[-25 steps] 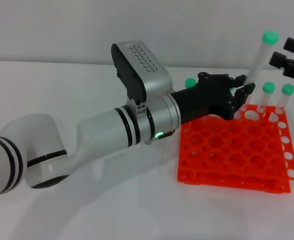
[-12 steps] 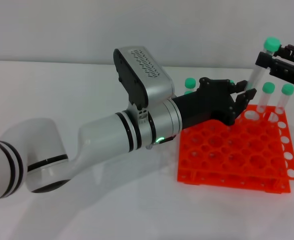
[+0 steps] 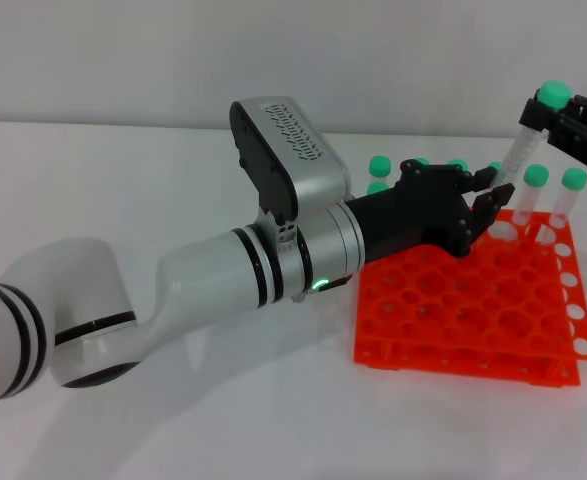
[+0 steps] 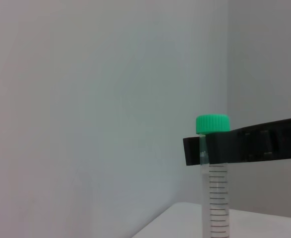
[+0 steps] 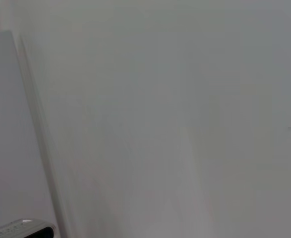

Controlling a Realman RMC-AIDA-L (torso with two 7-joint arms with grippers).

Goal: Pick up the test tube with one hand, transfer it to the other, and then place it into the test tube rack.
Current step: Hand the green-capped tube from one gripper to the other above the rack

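Note:
The test tube [image 3: 520, 152], clear with a green cap, hangs tilted above the far edge of the orange test tube rack [image 3: 453, 300]. My right gripper [image 3: 547, 114] reaches in from the right edge and is shut on the tube just below its cap. The left wrist view shows the tube [image 4: 215, 203] upright with the right gripper's black fingers [image 4: 257, 146] clamped under the cap. My left gripper [image 3: 485, 190] sits over the rack's far side at the tube's lower end, with its fingers closed on it.
Two more green-capped tubes [image 3: 533, 192] [image 3: 571, 195] stand in the rack's far right holes. Other green caps [image 3: 379, 166] show behind my left wrist. My long left arm [image 3: 253, 260] crosses the white table to the left of the rack.
My right gripper came in from the right and closed on the tube under its cap. My left gripper's fingers have stayed closed on the tube's lower end, and the tube shifted slightly right.

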